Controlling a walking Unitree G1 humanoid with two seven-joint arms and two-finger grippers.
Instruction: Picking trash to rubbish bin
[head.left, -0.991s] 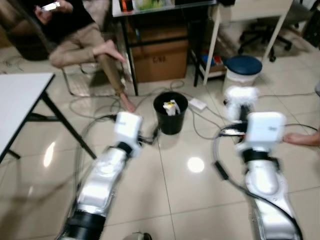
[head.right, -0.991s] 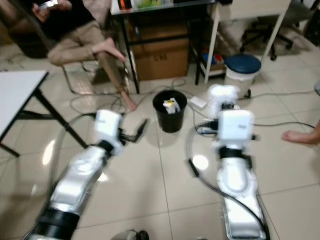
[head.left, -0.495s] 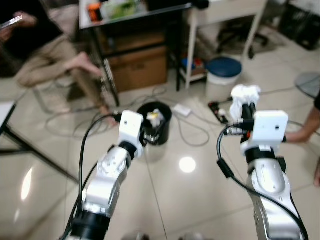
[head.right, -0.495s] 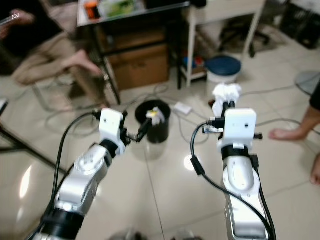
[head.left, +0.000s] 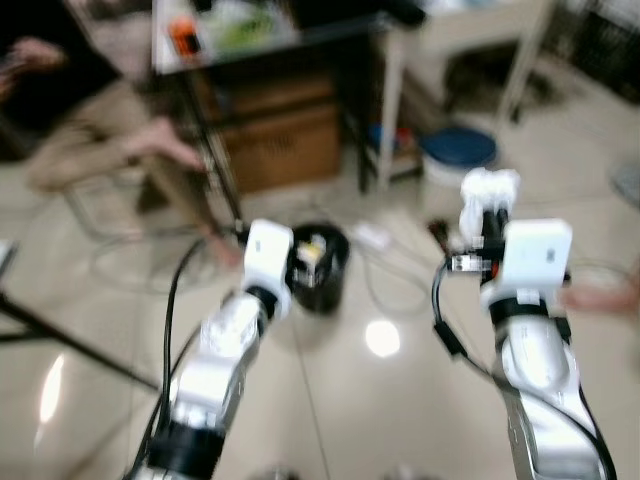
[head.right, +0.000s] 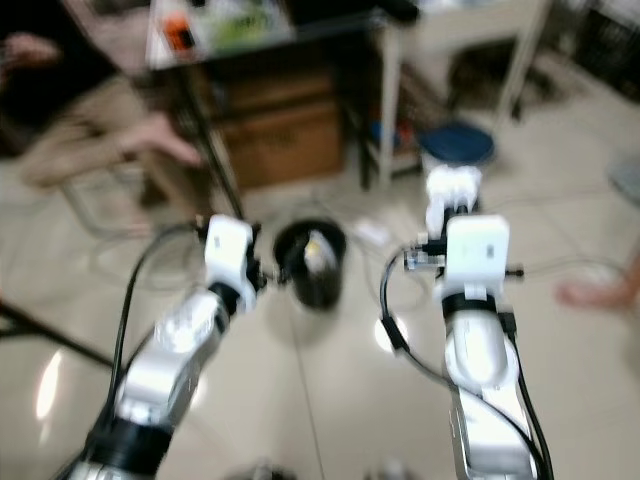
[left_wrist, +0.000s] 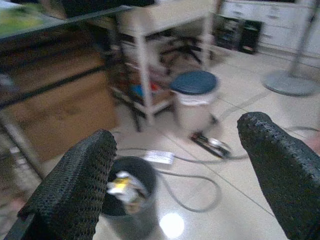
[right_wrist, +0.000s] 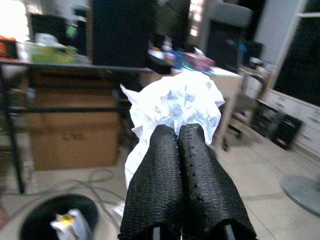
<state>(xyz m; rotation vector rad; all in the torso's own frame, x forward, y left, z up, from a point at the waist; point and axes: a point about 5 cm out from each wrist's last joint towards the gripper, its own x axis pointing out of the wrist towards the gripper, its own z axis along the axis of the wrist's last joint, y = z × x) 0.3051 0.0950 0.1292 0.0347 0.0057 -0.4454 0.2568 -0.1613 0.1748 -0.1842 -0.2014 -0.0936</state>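
A small black rubbish bin (head.left: 318, 268) stands on the tiled floor ahead, holding yellow and white trash (left_wrist: 123, 184). My right gripper (right_wrist: 179, 140) is raised to the right of the bin and shut on a crumpled white paper wad (right_wrist: 175, 104); the wad (head.left: 487, 187) pokes up above the wrist in the head views. My left gripper (left_wrist: 177, 165) is open with nothing between its fingers (left_wrist: 75, 185), held just left of the bin and pointing past it.
Behind the bin are a black-framed table (head.left: 270, 40) with a cardboard box (head.left: 280, 140) under it, a white desk, and a white pail with a blue lid (head.left: 456, 150). Cables (head.left: 390, 270) trail on the floor. A seated person's legs (head.left: 110, 150) are at back left; a foot (head.right: 590, 292) at right.
The view has shifted and blurred as the camera moved. Both arms hold much the same pose, the right one still gripping the paper wad.
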